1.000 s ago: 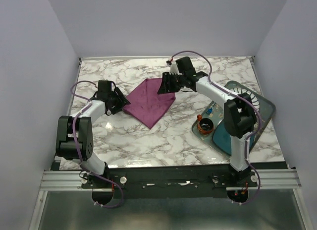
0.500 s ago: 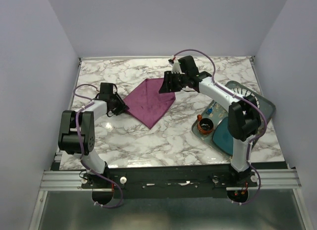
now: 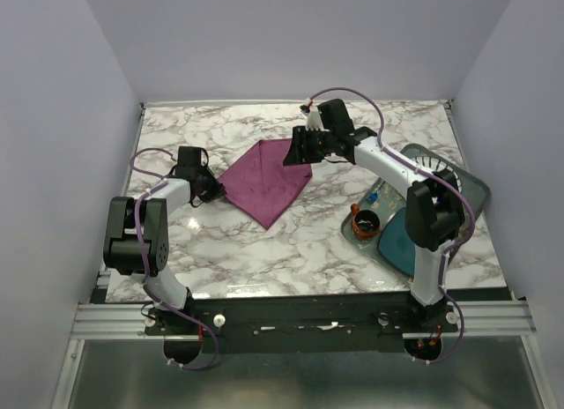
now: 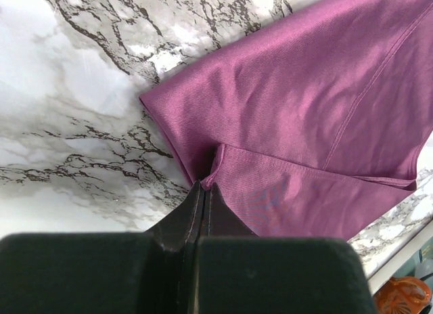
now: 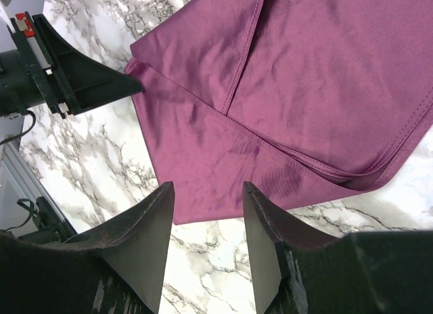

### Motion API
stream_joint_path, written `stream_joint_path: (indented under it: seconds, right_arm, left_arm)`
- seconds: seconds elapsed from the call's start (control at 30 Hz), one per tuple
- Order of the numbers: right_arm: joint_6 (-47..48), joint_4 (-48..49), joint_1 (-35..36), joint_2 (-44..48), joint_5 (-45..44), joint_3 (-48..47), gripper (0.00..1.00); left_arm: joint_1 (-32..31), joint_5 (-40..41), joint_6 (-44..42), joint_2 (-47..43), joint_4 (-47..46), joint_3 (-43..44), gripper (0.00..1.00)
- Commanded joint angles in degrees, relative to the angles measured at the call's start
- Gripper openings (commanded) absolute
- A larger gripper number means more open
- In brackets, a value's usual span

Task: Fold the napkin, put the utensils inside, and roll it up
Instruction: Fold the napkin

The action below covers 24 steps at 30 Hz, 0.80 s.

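Napkin (image 3: 269, 180): plum cloth, folded, flat on marble tabletop (image 3: 300, 250), left of centre. Left pincer (image 4: 205, 187): jaws together, clamped on napkin's left corner fold. Right pincer (image 5: 206, 192): jaws apart, over napkin's far right corner, gripping nothing.

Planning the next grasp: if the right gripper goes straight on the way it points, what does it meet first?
Probably the napkin, near its edge: the right gripper points down at it, jaws open. Depth is unclear.
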<state>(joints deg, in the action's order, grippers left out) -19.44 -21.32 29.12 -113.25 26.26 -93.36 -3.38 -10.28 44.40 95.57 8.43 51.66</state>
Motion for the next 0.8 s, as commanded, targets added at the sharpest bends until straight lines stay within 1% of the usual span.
stream_joint_path:
  seconds: [0.0,0.2,0.3,0.57,0.77]
  right_arm:
    - [-0.07,-1.00,-0.47,-0.48,1.07,0.37,0.54]
    - [-1.12,-0.83,-0.47,-2.58,2.92,0.37,0.54]
    - [-1.48,-0.91,-0.47,-3.99,3.53,0.37,0.54]
    - [-1.74,-0.56,-0.47,-6.89,4.24,0.99,0.54]
    - [-1.39,-0.39,-0.47,-9.17,4.50,0.90,0.53]
  left_arm:
    - [0.12,1.23,-0.55,-1.53,-2.01,1.42,0.00]
    - [0.13,0.88,0.16,-0.56,-2.63,3.18,0.00]
    - [0.12,1.93,0.68,0.05,-2.45,3.89,0.00]
    - [0.48,3.34,1.48,4.01,-1.66,4.24,0.00]
    - [0.83,6.85,1.04,5.86,-0.78,5.29,0.12]
